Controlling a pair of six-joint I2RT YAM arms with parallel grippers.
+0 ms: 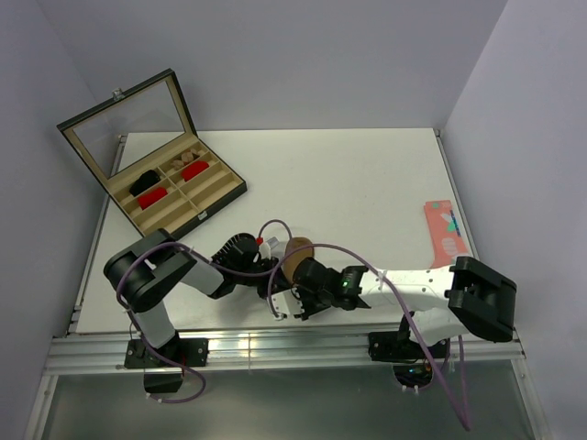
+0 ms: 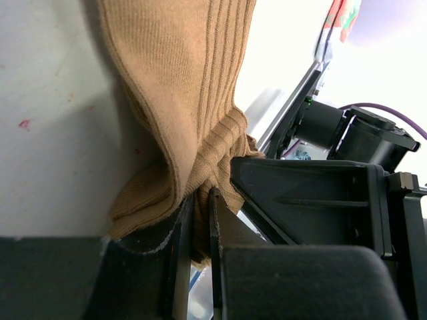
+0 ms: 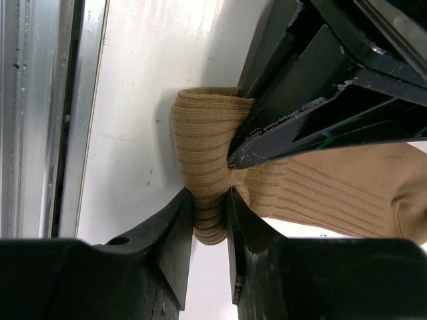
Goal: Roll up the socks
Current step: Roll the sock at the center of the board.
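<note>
A tan-brown ribbed sock lies bunched near the table's front edge, between both arms. In the left wrist view my left gripper is shut on a pinch of the sock near its cuff. In the right wrist view my right gripper has both jaws pressed against a folded, rolled-over end of the same sock, so it is shut on it. The left gripper's black fingers sit just above that fold. From above, the two grippers meet over the sock, left and right.
An open wooden box with its glass lid up stands at the back left. Its compartments hold red rolled bundles and a dark bundle. A coral-pink patterned sock lies flat at the right edge. The table's metal front rail runs close by.
</note>
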